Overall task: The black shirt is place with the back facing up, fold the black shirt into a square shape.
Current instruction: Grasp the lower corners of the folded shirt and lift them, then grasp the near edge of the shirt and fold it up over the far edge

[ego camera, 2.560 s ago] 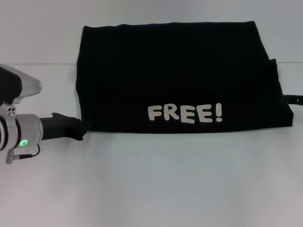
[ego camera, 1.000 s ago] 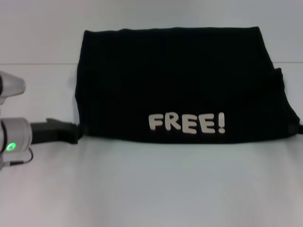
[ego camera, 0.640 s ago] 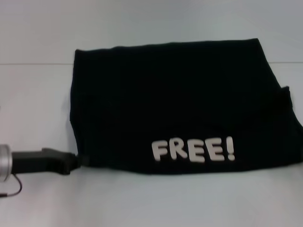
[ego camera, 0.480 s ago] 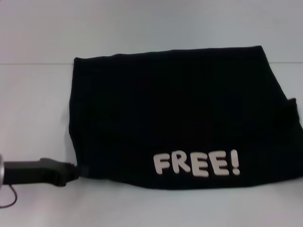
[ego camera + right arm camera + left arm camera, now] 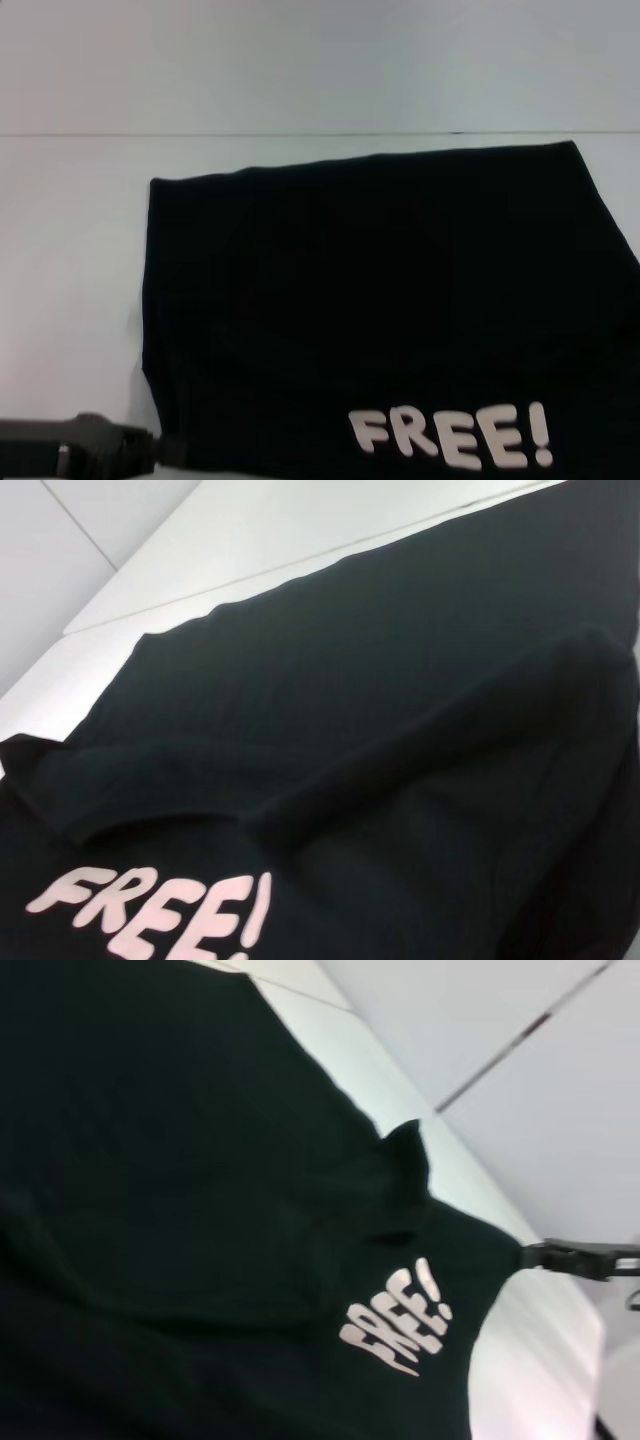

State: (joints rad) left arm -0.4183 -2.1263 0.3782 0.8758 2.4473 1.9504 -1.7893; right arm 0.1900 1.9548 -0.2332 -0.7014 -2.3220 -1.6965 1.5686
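Smooth white table [image 5: 70, 250], soft black shirt [image 5: 370, 300] folded rectangular, left hand [image 5: 160, 450] pinching its corner

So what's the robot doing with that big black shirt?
It's folding it. The black shirt lies on the white table, folded over, with its white FREE! letters showing near the front edge. The left gripper is at the shirt's near left corner and seems to be holding it. The right gripper is at the opposite corner, seen only from the left wrist camera. The shirt isn't a square yet.
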